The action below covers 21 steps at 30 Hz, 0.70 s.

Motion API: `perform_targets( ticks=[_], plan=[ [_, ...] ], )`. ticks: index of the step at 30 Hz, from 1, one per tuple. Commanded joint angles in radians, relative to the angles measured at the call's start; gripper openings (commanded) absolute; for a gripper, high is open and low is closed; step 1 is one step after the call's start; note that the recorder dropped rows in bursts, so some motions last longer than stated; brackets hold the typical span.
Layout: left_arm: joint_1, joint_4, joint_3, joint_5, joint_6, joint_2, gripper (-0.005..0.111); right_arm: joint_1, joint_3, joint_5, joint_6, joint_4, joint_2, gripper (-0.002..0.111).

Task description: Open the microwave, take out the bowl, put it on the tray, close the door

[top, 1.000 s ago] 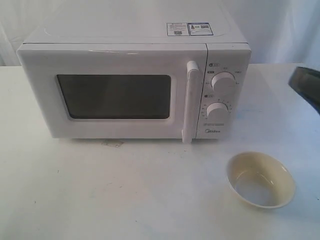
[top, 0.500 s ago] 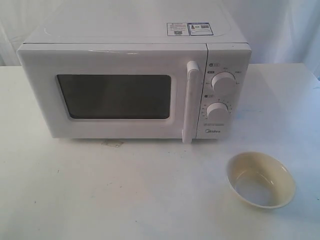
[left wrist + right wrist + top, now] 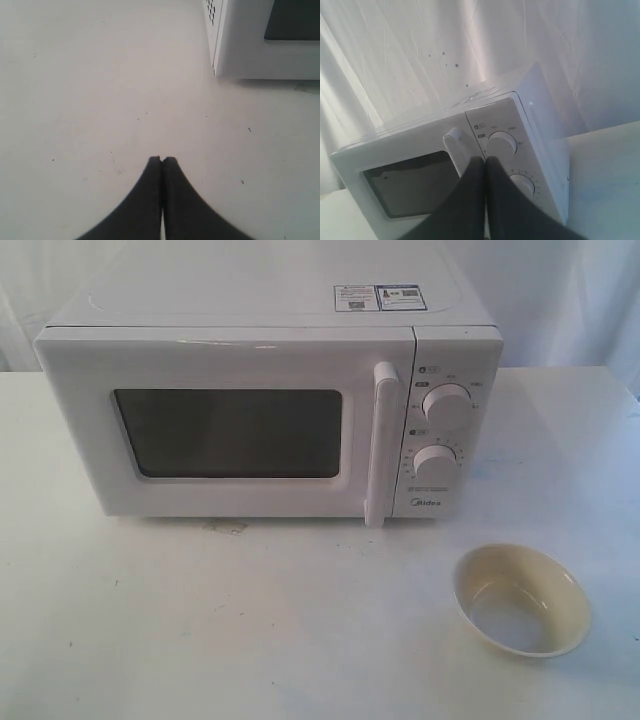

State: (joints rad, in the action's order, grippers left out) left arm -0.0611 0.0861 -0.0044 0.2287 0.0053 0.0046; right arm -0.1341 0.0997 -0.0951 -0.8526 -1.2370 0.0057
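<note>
The white microwave (image 3: pixel 270 400) stands at the back of the table, its door (image 3: pixel 225 425) closed flat, the vertical bar handle (image 3: pixel 380 445) beside two round knobs. The cream-yellow bowl (image 3: pixel 520 598) sits upright and empty on the table in front of the control panel, to the right. No tray shows in any view. Neither gripper appears in the exterior view. My left gripper (image 3: pixel 162 160) is shut with nothing held, low over bare table near the microwave's corner (image 3: pixel 250 40). My right gripper (image 3: pixel 485 160) is shut and empty, raised and facing the handle (image 3: pixel 459 147) and knobs from a distance.
A white cloth backdrop (image 3: pixel 560 290) hangs behind the microwave. The white table (image 3: pixel 200 620) spreads in front of it, with a small stain (image 3: pixel 225 528) under the door edge.
A dark arm part at the exterior view's right edge one second ago has left the frame. The microwave and bowl have not moved.
</note>
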Motion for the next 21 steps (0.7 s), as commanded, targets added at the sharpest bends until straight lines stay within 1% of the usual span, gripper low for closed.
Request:
perform_targets(
  ticks=[1,7,10,12,13,15,18,19,21],
  plan=[
    [0.003,0.002,0.004,0.005,0.004,-0.005,0.0,0.006,-0.004,0.006,0.011,-0.03,-0.006,0.0],
    [0.003,0.002,0.004,0.005,0.004,-0.005,0.0,0.006,-0.004,0.006,0.015,-0.013,-0.006,0.0],
    [0.003,0.002,0.004,0.005,0.004,-0.005,0.0,0.006,-0.012,0.01,0.066,0.099,-0.006,0.0],
    [0.003,0.002,0.004,0.005,0.004,-0.005,0.0,0.006,-0.019,0.01,0.235,0.269,-0.006,0.0],
    [0.003,0.002,0.004,0.005,0.004,-0.005,0.0,0.006,-0.022,0.012,0.323,0.383,-0.006,0.0],
    [0.003,0.002,0.004,0.005,0.004,-0.005,0.0,0.006,-0.032,0.02,0.587,0.659,-0.006,0.0],
    [0.003,0.002,0.004,0.005,0.004,-0.005,0.0,0.006,-0.052,0.031,0.961,1.011,-0.006,0.0],
    [0.003,0.002,0.004,0.005,0.004,-0.005,0.0,0.006,-0.058,0.035,1.055,1.109,-0.006,0.0],
    [0.003,0.002,0.004,0.005,0.004,-0.005,0.0,0.006,-0.071,0.04,1.152,1.237,-0.006,0.0]
  ],
)
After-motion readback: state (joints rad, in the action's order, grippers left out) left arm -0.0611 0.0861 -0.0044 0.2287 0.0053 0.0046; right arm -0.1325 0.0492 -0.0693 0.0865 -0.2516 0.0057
